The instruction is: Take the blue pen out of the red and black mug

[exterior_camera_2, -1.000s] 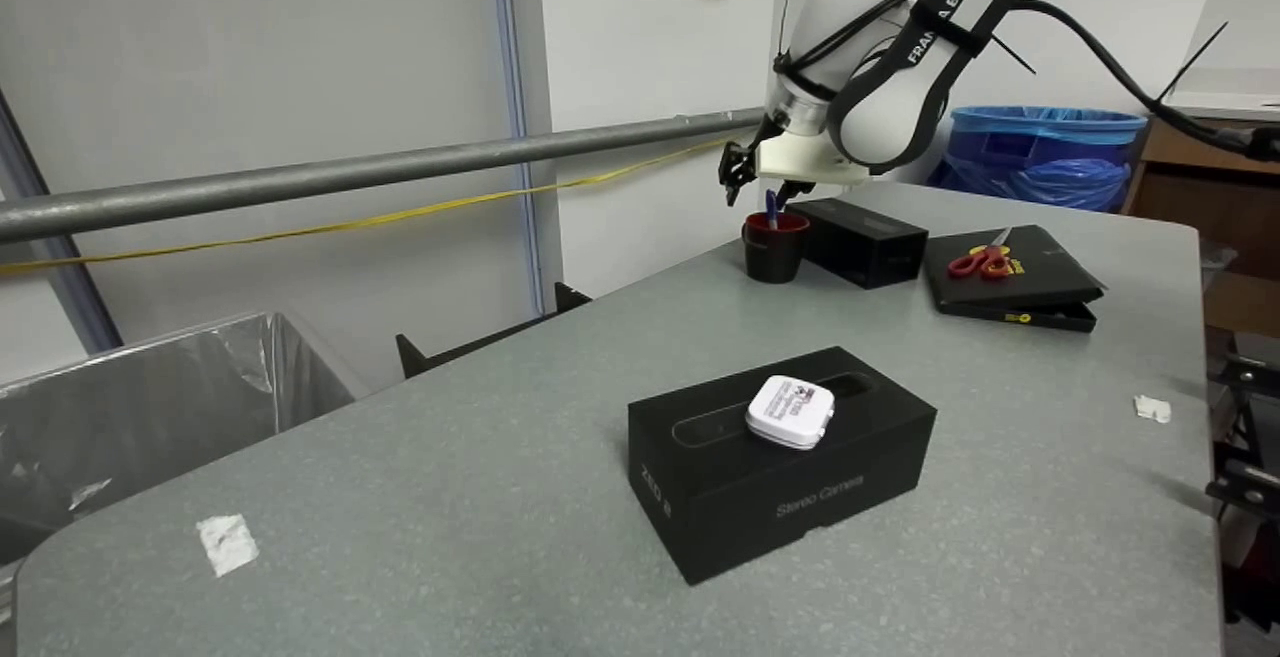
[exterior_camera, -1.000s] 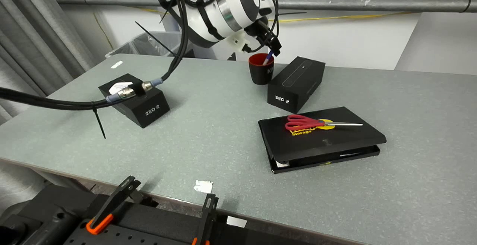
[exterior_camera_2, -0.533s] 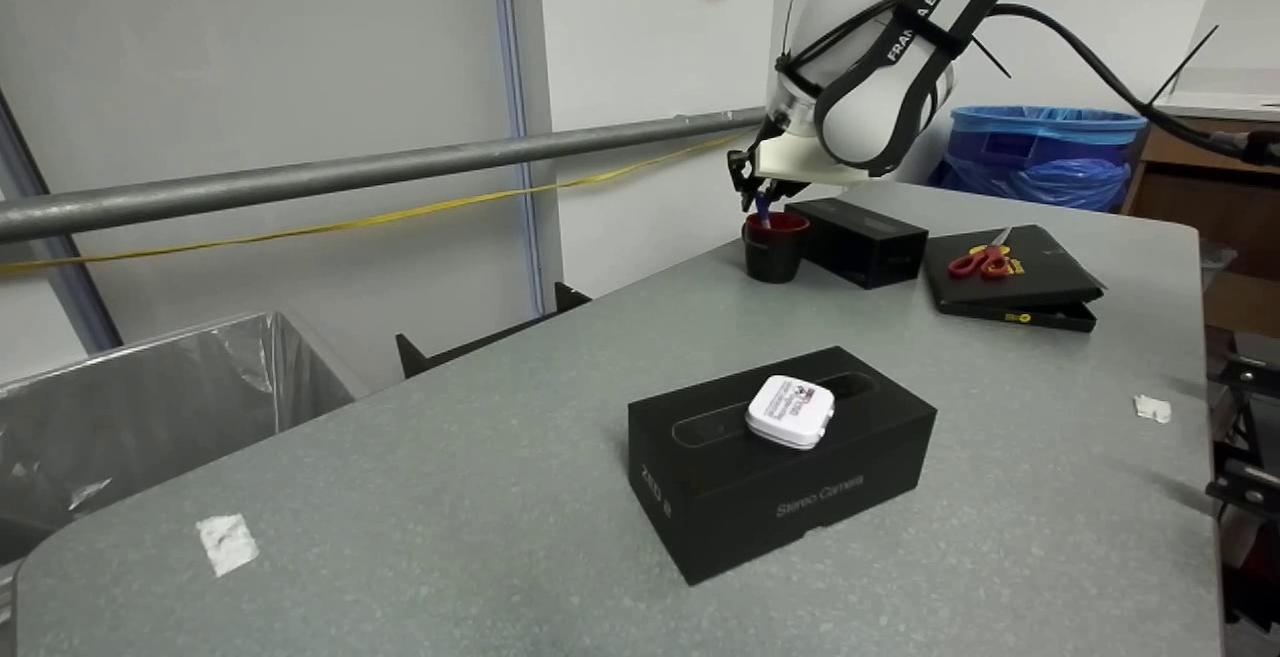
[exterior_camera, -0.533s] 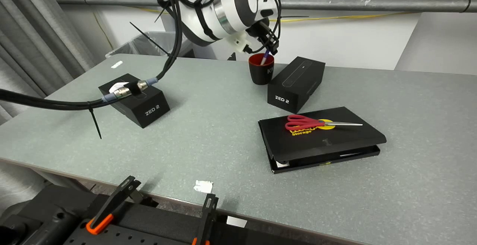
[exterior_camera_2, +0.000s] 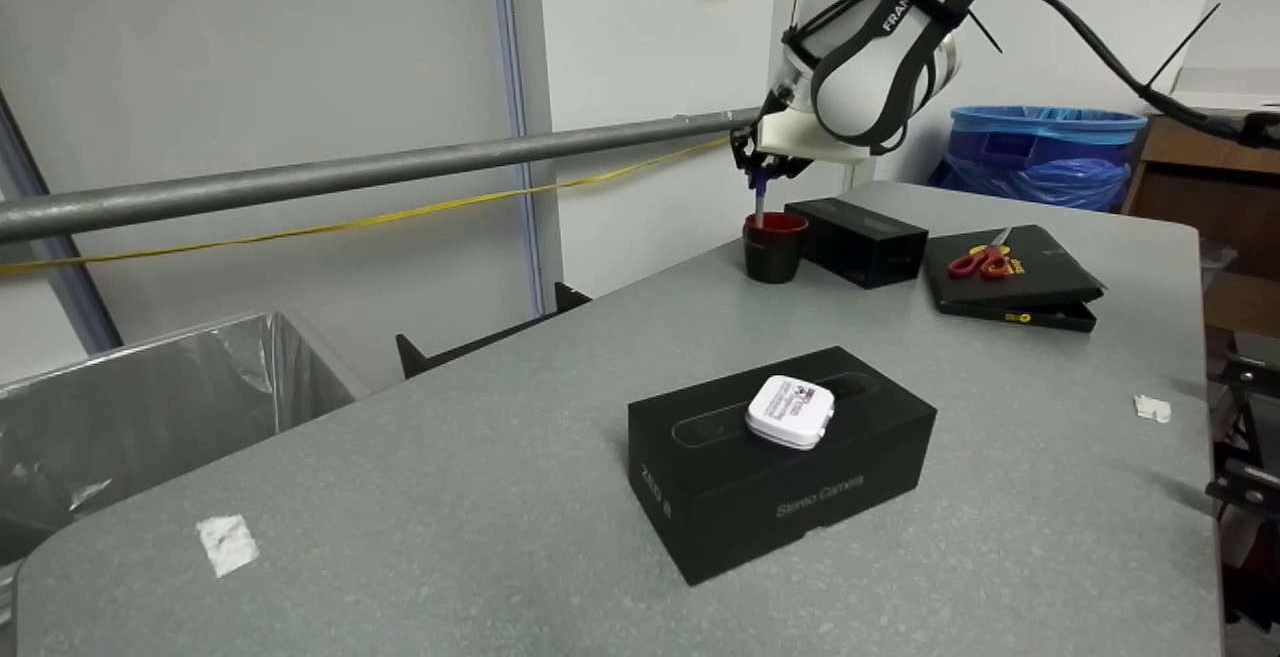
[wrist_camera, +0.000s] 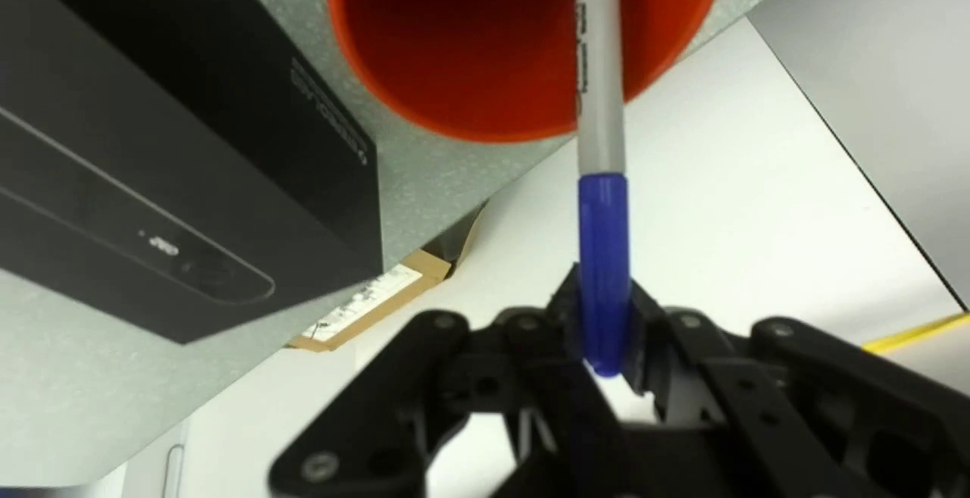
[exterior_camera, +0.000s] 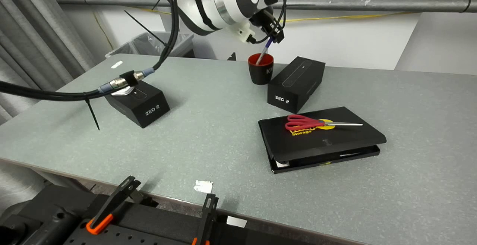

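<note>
The red and black mug (exterior_camera: 260,74) stands upright on the table, its red inside (wrist_camera: 455,81) facing the camera in the wrist view. My gripper (wrist_camera: 604,297) is shut on the blue cap end of the blue pen (wrist_camera: 604,233), with a finger on either side of it. In both exterior views the gripper (exterior_camera_2: 764,165) is above the mug. The pen (exterior_camera_2: 759,205) slants down from it, and its pale lower barrel (exterior_camera: 262,55) passes inside the mug's rim. The pen's lower tip is hidden.
A black ZED 2 box (exterior_camera: 285,96) stands right beside the mug. Red scissors (exterior_camera: 303,123) lie on a black storage case (exterior_camera: 324,148). Another black box (exterior_camera_2: 780,507) bears a white case (exterior_camera_2: 790,412). A grey pipe (exterior_camera_2: 400,169) runs along the wall behind.
The jaws have gone from open to shut on the pen's cap. Since half a second ago the gripper has risen, and more of the pen's barrel shows above the mug.
</note>
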`<state>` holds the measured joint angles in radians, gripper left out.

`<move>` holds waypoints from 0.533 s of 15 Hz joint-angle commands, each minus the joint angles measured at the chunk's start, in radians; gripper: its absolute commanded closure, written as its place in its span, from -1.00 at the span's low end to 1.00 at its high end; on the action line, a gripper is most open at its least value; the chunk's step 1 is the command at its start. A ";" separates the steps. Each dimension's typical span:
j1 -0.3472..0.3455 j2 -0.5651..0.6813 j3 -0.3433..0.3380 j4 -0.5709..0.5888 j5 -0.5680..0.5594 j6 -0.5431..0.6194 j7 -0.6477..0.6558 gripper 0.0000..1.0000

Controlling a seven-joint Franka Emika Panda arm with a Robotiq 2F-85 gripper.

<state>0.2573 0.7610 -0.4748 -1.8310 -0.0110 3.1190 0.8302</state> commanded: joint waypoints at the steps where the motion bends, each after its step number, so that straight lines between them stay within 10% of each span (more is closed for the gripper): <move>1: 0.036 -0.149 -0.019 -0.120 0.036 0.062 -0.090 0.96; 8: -0.143 -0.429 0.354 -0.365 0.070 -0.011 -0.376 0.96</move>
<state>0.1908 0.4495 -0.2759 -2.0590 -0.0030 3.1446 0.5920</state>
